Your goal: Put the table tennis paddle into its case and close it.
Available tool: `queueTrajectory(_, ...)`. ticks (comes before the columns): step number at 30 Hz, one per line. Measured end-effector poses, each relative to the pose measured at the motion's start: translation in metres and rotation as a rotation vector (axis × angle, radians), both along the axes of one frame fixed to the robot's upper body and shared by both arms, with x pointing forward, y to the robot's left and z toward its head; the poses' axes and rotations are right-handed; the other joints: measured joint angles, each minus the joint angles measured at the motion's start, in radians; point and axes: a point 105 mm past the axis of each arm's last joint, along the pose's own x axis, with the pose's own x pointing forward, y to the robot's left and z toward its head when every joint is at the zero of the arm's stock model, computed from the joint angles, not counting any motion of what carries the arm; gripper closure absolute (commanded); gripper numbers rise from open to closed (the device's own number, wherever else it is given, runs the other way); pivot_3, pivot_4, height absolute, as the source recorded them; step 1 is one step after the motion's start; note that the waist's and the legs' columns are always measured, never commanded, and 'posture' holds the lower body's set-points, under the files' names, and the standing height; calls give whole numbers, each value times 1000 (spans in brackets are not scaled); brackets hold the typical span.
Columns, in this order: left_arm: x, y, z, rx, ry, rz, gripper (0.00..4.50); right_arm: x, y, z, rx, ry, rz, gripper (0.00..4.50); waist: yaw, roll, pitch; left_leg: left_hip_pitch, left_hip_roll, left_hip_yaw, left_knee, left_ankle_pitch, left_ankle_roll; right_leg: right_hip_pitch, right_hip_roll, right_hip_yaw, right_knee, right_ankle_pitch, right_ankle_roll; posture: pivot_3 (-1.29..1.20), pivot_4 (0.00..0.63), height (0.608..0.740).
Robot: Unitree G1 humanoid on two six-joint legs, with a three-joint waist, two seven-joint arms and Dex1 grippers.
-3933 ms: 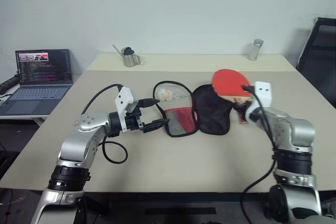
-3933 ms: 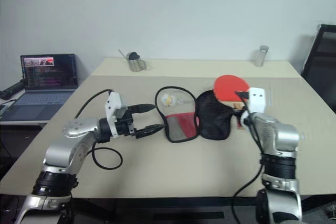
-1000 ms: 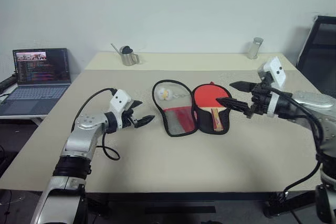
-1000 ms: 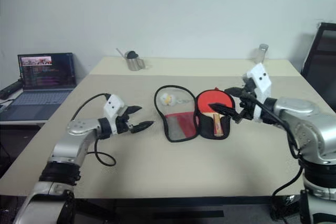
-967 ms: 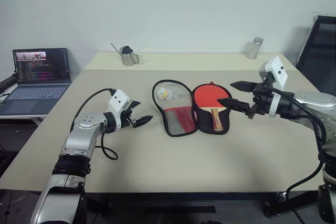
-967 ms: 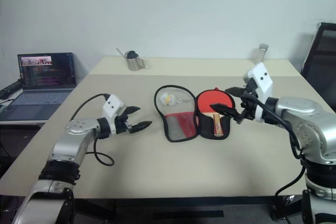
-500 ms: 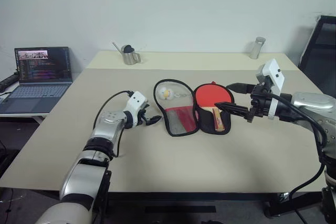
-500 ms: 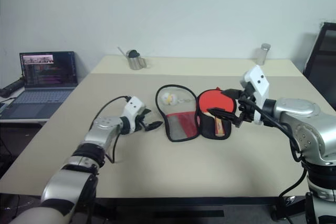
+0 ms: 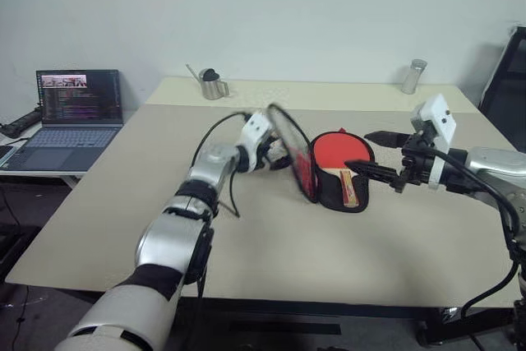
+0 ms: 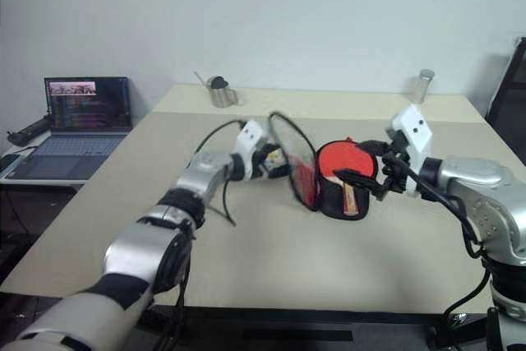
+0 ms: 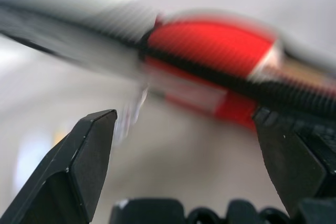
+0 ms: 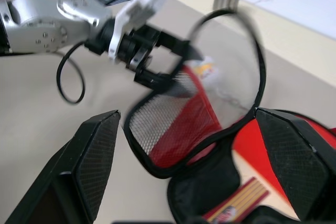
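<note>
Centrally in the frame, the paddle (image 9: 339,154) lies in the case (image 9: 333,195) (flap tilted up). Left gripper (image 9: 275,154) sits spread against the flap's left side; right gripper (image 9: 380,156), spread and empty, hovers just right.

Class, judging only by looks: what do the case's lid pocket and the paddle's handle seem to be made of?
The case: its lid pocket looks like black woven mesh, since red shows through a fine grid. The paddle: its handle looks like pale, matt wood with printed stripes; the grain is too small to confirm.

The left tool (image 9: 275,154) props the case (image 9: 297,163) flap upright beside the paddle (image 9: 341,156).
</note>
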Motion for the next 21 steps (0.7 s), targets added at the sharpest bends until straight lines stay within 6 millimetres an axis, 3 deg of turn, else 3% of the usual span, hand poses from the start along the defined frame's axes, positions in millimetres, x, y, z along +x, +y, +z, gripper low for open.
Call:
queueTrajectory(7, -14, -50, -12, -6, 38, -106, 0, -5, -37, -2, -30, 22, -161, 23, -1, 0, 0, 0, 0, 0, 0, 0, 0, 0, 0, 1, 1, 0, 0, 0, 150, 740)
queueTrajectory(12, -15, -60, -8, -1, 18, -115, 0, -5, -45, -5, -19, 46, -219, 23, -6, 0, 0, 1, 1, 1, 0, 0, 0, 0, 1, 1, 2, 0, 0, 0, 150, 740)
queueTrajectory(15, -15, -50, -4, 5, 6, -137, 0, -2, -46, -9, 7, 60, -244, 23, -7, 0, 0, 1, 1, 1, 0, 0, 0, 0, 1, 2, 2, 0, 0, 0, 150, 740)
queueTrajectory(18, -12, -23, 1, -3, 6, -132, 0, 7, -47, -19, 56, 98, -276, 23, -11, 0, 0, 2, 1, 2, 0, 0, 0, 0, 1, 2, 2, 0, 0, 0, 150, 740)
queueTrajectory(21, -12, 10, 9, -25, -5, -141, 0, 25, -46, -41, 85, 173, -328, 23, -12, 0, 0, 2, 1, 2, 0, 0, 0, 0, 1, 2, 3, 0, 0, 0, 150, 740)
